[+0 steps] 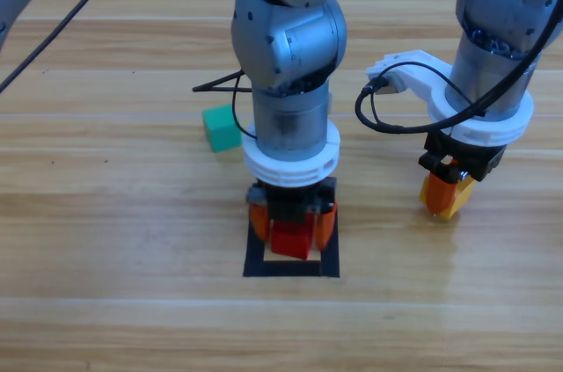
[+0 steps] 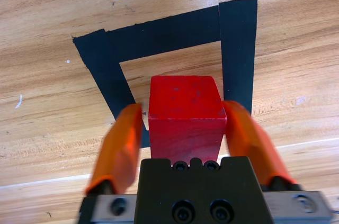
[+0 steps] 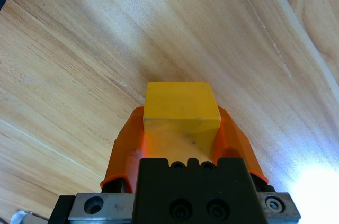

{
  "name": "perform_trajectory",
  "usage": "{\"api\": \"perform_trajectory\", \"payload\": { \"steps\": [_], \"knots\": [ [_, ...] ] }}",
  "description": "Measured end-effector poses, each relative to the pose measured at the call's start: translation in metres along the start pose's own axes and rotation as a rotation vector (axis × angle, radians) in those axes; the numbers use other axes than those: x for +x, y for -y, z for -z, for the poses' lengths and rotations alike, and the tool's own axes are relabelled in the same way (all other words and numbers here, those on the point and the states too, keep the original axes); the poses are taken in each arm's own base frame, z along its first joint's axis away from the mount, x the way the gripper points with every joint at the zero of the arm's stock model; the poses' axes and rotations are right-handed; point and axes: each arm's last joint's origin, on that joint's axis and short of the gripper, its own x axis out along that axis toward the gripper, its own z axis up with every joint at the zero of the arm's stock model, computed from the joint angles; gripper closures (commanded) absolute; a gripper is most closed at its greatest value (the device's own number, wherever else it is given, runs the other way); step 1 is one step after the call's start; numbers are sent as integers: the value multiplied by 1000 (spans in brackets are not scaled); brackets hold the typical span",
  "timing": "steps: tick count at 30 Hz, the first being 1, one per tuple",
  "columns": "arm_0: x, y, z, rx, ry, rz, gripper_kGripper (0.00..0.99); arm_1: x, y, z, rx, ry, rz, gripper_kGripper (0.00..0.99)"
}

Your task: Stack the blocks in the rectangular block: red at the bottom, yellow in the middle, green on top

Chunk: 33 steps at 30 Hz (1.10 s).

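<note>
Red cube [image 2: 185, 108] sits between the orange jaws of the left gripper [image 1: 291, 222], over the middle of the black tape square [image 1: 257, 259]; in the left wrist view the right jaw presses its side while a thin gap shows at the left jaw, so the hold looks loose or just easing. To do this step well, the cube should settle flat on the wood inside the tape, clear of the black border, before the jaws spread and lift straight up. Off to the right, the right gripper [image 1: 450, 180] clamps the yellow cube [image 3: 181, 101] just above bare table. The green cube [image 1: 221, 128] lies on the table, far left of the square.
</note>
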Motion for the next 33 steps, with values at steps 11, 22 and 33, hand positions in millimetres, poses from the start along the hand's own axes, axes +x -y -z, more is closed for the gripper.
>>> {"api": "perform_trajectory", "payload": {
  "steps": [11, 22, 33],
  "knots": [
    [-33, -4, 8, 17, 51, 44, 0, 0, 0, 0, 0, 0, 0, 969],
    [-123, -19, 16, 41, 268, 140, 0, -13, 4, -1, 27, 28, 4, 969],
    [-162, -167, 11, 71, 347, -51, 0, -104, -7, 20, 88, 217, -78, 969]
  ]
}}
